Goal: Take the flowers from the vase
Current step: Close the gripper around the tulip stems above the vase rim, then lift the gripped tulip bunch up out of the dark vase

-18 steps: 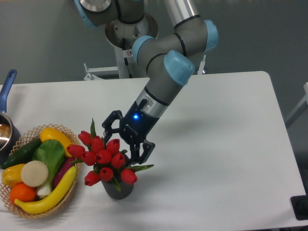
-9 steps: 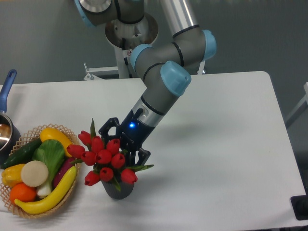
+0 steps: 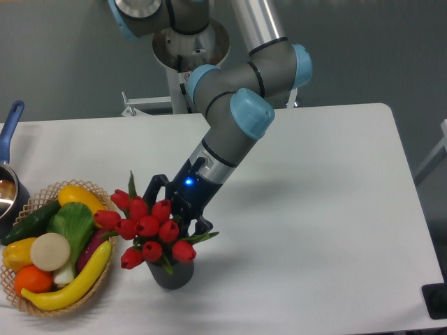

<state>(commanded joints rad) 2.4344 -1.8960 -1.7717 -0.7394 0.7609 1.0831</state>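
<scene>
Wicker basket (image 3: 43, 307) of fruit, vegetables left; pot (image 3: 7, 192) at left edge.

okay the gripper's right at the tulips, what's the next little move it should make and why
Probably close the fingers gently on the bunch. The gripper sits behind the flowers, its fingers reaching in among the buds and leaves, and the flowers are in the vase, not lifted. Whether the fingers already straddle the stems is hidden by the buds, so a small push deeper may be needed first.
</scene>
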